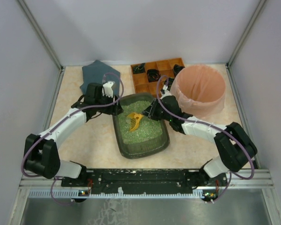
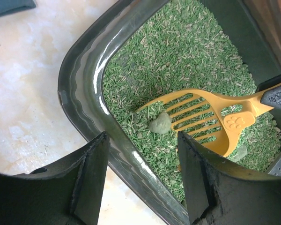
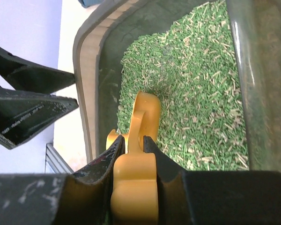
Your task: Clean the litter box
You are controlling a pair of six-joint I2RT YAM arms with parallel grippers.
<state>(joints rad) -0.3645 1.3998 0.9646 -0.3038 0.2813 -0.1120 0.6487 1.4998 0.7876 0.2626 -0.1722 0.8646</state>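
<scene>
The litter box (image 1: 145, 151) is a dark grey-green tray of green litter in mid-table. It also shows in the left wrist view (image 2: 84, 79) and the right wrist view (image 3: 107, 61). My left gripper (image 1: 116, 108) is open and hovers above the box's left rim (image 2: 141, 136). My right gripper (image 1: 152, 112) is shut on the handle of a yellow slotted scoop (image 3: 134, 140). The scoop (image 1: 135, 120) rests low over the litter (image 2: 210, 117). A grey-green clump (image 2: 160, 123) lies at the scoop's front edge.
A round pink bag-lined bin (image 1: 199, 89) stands at the back right, close to my right arm. An orange-brown wooden compartment tray (image 1: 152, 75) sits behind the box. A dark blue-grey cloth (image 1: 97, 72) lies at the back left. Enclosure walls surround the table.
</scene>
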